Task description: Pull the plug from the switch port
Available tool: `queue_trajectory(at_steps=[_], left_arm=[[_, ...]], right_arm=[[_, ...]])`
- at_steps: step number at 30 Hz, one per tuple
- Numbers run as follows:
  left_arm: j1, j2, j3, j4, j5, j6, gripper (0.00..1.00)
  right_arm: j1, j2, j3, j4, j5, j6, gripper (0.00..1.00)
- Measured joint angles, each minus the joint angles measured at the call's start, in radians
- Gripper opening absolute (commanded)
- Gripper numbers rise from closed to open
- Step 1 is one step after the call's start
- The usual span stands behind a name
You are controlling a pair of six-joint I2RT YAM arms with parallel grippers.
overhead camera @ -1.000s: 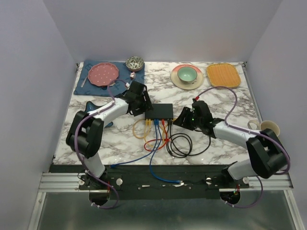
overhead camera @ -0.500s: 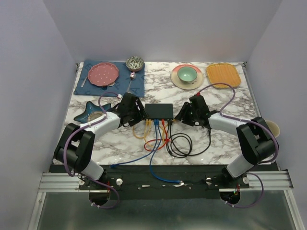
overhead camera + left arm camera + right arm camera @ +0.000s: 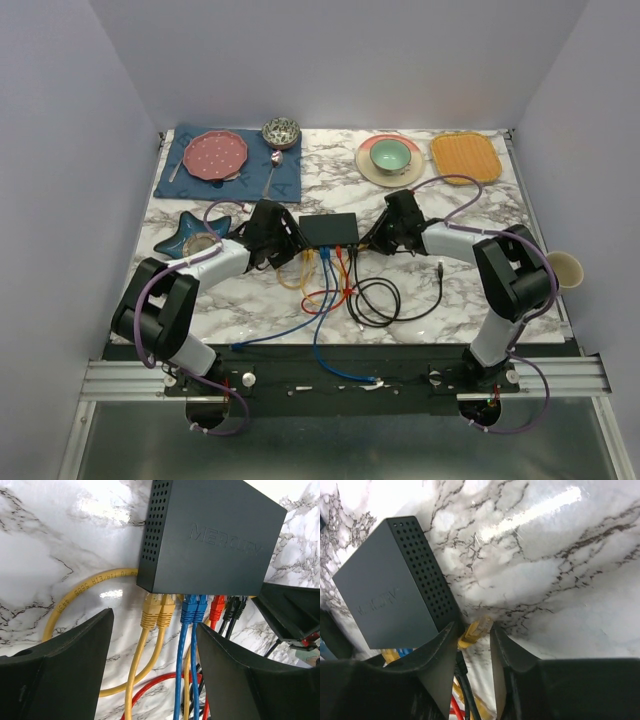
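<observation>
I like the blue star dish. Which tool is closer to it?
Left. The left tool is between the star dish and the switch; the right tool is on the switch's far side.

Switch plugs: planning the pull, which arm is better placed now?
Right. The right gripper straddles a yellow plug by the switch; the left gripper gapes wide, short of the plug row.

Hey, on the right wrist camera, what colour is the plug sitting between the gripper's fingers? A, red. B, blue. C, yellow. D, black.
C: in the right wrist view a yellow plug sits between the two fingers of the right gripper, just beside the corner of the switch.
</observation>
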State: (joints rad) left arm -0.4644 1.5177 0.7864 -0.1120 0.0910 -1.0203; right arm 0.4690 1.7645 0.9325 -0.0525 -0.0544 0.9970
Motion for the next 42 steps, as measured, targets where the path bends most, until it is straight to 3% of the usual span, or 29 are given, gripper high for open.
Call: queue_trajectory(at_steps=[9, 16, 17, 24, 25, 28, 29, 33, 37, 41, 42], left_arm=[[0.0, -0.014, -0.01, 0.013, 0.0, -0.011, 0.77], [0.0, -0.014, -0.01, 0.018, 0.0, -0.021, 0.77], [0.0, -0.014, -0.01, 0.018, 0.0, -0.021, 0.77], [0.0, -0.014, -0.01, 0.018, 0.0, -0.025, 0.77], [0.0, -0.014, -0.01, 0.018, 0.0, -0.025, 0.77], [0.0, -0.014, -0.01, 0.016, 0.0, -0.025, 0.77], [0.0, -0.014, -0.01, 0.015, 0.0, -0.025, 0.77], [0.0, -0.014, -0.006, 0.002, -0.003, -0.023, 0.78], [0.0, -0.021, 0.021, -0.026, -0.017, -0.012, 0.78], [0.0, -0.029, 0.067, -0.046, -0.035, 0.004, 0.78], [0.0, -0.029, 0.079, -0.048, -0.038, 0.008, 0.77]], right_arm=[[0.0, -0.044, -0.055, -0.006, 0.026, -0.006, 0.17], [0.003, -0.142, -0.108, -0.082, 0.046, -0.117, 0.13], [0.006, -0.15, -0.107, -0.101, 0.049, -0.146, 0.01], [0.036, -0.183, -0.117, -0.181, 0.039, -0.321, 0.01], [0.04, -0.192, -0.13, -0.182, 0.037, -0.338, 0.04], [0.05, -0.233, -0.171, -0.181, 0.031, -0.371, 0.46], [0.053, -0.25, -0.185, -0.187, 0.031, -0.381, 0.67], [0.061, -0.35, -0.212, -0.26, 0.053, -0.401, 0.95], [0.065, -0.428, -0.19, -0.329, 0.106, -0.404, 0.97], [0.065, -0.466, -0.131, -0.316, 0.135, -0.399, 0.83], [0.065, -0.469, -0.122, -0.292, 0.135, -0.396, 0.76]])
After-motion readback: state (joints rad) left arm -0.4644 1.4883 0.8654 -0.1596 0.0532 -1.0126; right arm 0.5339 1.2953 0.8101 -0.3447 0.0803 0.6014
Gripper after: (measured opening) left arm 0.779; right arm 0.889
